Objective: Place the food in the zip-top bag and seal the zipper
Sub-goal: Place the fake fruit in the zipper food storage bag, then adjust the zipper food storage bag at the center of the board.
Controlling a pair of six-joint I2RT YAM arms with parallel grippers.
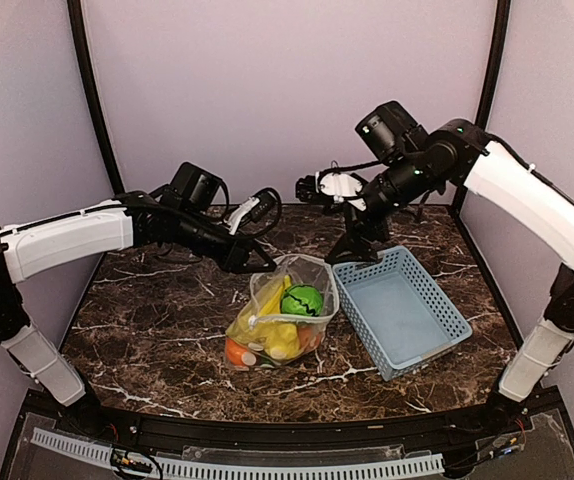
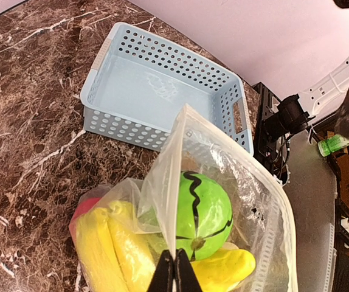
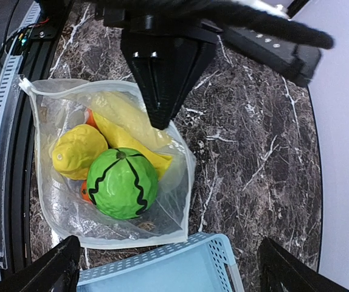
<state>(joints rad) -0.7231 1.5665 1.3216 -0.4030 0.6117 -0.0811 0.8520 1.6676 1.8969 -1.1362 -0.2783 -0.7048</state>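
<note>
The zip-top bag [image 1: 267, 325] lies mid-table with its mouth held up and open. Inside it is the food: a green striped ball [image 2: 202, 213], yellow bananas [image 2: 120, 243], a yellow lumpy piece [image 3: 80, 149] and an orange piece [image 1: 237, 352]. My left gripper [image 2: 175, 267] is shut on the bag's upper mouth edge and lifts it. The white zipper [image 2: 278, 231] curves along the far lip, unsealed. My right gripper [image 3: 171, 274] hangs open above the gap between bag and basket, holding nothing.
An empty light-blue slotted basket [image 1: 357, 320] stands right of the bag, almost touching it. Bare marble table [image 1: 157, 330] extends left and in front. Black frame posts and walls enclose the back and sides.
</note>
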